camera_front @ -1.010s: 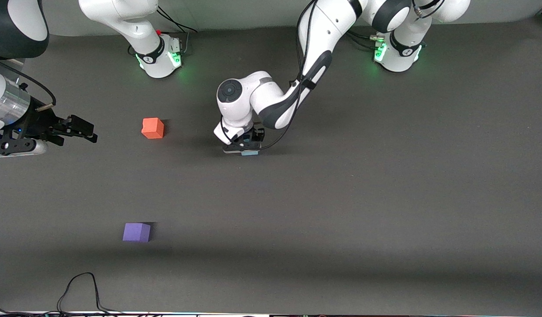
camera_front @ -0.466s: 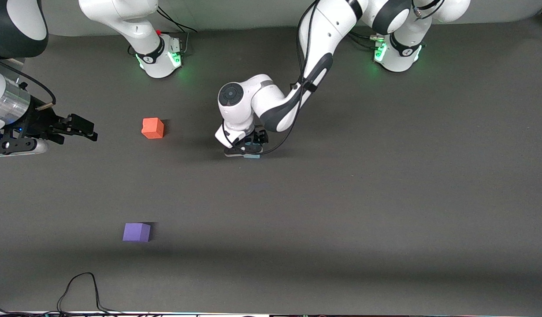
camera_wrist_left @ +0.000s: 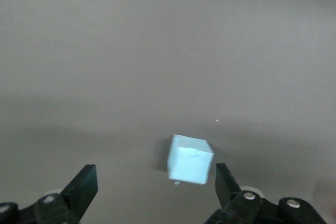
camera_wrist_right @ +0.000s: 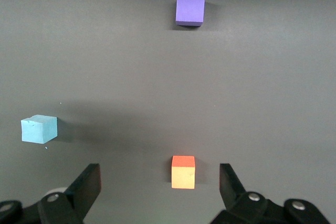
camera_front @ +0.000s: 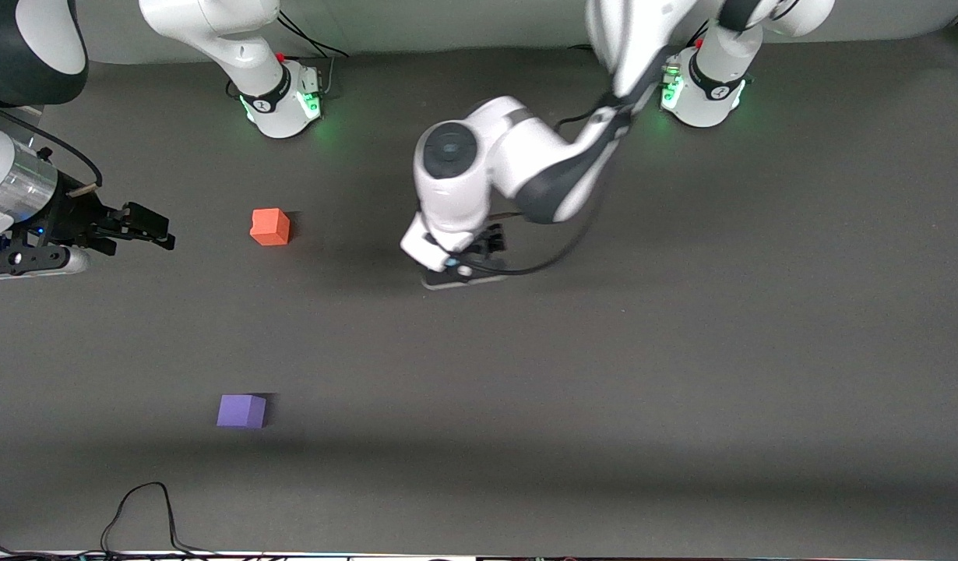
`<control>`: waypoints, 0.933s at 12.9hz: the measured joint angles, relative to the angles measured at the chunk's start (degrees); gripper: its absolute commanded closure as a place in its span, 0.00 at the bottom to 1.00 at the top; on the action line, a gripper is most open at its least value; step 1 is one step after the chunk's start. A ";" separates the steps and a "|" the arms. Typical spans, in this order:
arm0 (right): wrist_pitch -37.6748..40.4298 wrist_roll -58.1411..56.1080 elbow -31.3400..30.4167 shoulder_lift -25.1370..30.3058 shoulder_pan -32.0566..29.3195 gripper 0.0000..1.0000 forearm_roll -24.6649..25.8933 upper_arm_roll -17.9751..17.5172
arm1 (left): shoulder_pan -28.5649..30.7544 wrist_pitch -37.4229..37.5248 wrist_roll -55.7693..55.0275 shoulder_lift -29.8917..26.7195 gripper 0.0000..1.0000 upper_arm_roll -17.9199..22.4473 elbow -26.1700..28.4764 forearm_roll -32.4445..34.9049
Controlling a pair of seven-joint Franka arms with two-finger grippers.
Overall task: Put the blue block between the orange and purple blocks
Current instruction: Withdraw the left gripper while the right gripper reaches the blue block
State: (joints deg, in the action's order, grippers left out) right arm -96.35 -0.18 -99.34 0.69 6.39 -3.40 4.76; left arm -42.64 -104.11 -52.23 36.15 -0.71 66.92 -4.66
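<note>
The blue block (camera_wrist_left: 190, 159) sits on the dark table, hidden under the left hand in the front view. It also shows in the right wrist view (camera_wrist_right: 38, 129), standing free. My left gripper (camera_front: 465, 271) is open and hangs above it; in the left wrist view (camera_wrist_left: 154, 177) the block lies between the fingers, close to one of them, untouched. The orange block (camera_front: 270, 227) and the purple block (camera_front: 241, 411) lie toward the right arm's end, the purple one nearer the camera. My right gripper (camera_front: 156, 230) waits open high above the table.
A black cable (camera_front: 148, 510) loops at the table's near edge. The arm bases (camera_front: 284, 97) stand along the table's farthest edge. The table (camera_front: 681, 351) is a dark mat.
The left arm has risen and shifted a little toward its own end of the table. The blue block's edge, seen below the hand before, is now hidden under it. The right arm is still.
</note>
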 measured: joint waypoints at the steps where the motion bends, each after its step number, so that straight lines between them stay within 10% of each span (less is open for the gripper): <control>1: 0.03 0.00 -0.07 -0.16 0.03 0.00 0.00 -0.02 | 4.09 2.90 3.92 -3.45 0.00 0.08 2.02 -0.53; 7: -0.37 10.02 0.59 -2.44 7.25 0.00 -0.92 -1.00 | 30.25 8.29 38.06 -22.15 0.00 0.68 22.68 -0.31; 12: -2.13 32.14 9.22 -12.30 22.27 0.00 -7.13 -1.64 | 40.82 12.65 50.34 -34.19 0.00 0.79 27.21 2.67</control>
State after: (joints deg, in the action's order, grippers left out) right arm -98.48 31.96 -90.12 -11.62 28.66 -10.53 3.12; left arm -1.82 -91.46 -1.90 1.97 0.08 94.13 -1.99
